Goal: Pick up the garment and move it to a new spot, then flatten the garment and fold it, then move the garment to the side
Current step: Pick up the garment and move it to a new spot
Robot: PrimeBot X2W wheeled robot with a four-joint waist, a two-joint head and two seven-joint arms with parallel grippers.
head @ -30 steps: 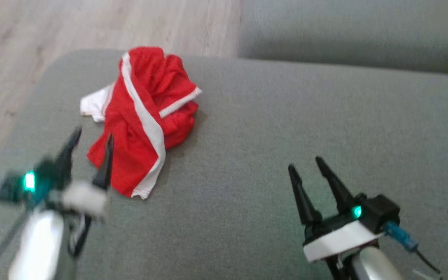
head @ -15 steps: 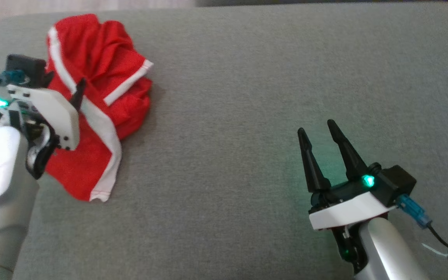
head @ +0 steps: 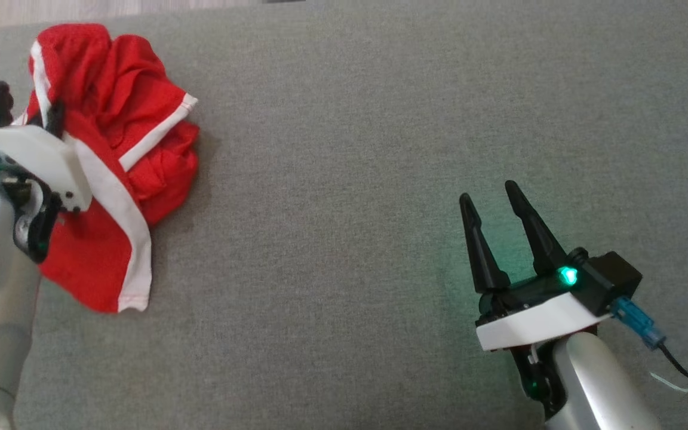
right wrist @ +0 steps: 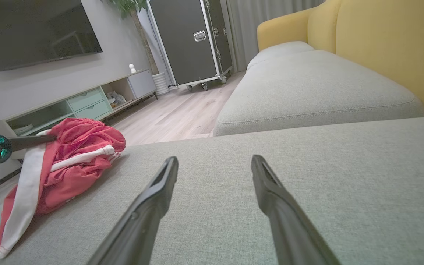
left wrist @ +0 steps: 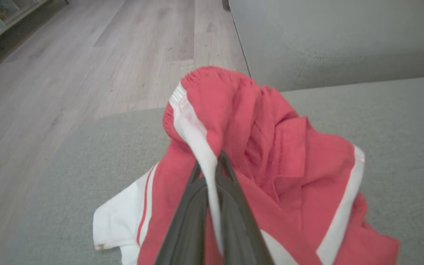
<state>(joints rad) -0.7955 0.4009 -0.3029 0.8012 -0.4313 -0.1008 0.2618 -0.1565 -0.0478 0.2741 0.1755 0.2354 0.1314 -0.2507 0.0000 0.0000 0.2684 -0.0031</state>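
The garment (head: 135,113) is a crumpled pair of red shorts with white stripes, lying at the far left of the grey sofa cushion (head: 350,179). My left gripper (head: 53,112) reaches over its near side and is shut on a fold of it. In the left wrist view the two dark fingers pinch the white stripe of the garment (left wrist: 289,154) at the left gripper (left wrist: 214,163). My right gripper (head: 487,191) stands open over bare cushion at the lower right, far from the shorts. The right wrist view has the garment (right wrist: 79,143) at its left, beyond the open right gripper (right wrist: 215,159).
Wooden floor (left wrist: 87,55) lies just beyond the cushion's left edge. A second grey cushion (right wrist: 307,84) and a yellow backrest (right wrist: 388,44) sit at the far right. A low TV cabinet (right wrist: 87,101) and a black wheeled case (right wrist: 193,36) stand across the room.
The head camera has tilted and turned, shifting the whole picture. My left gripper has moved forward onto the garment and shut on its white stripe. The right gripper has stayed open.
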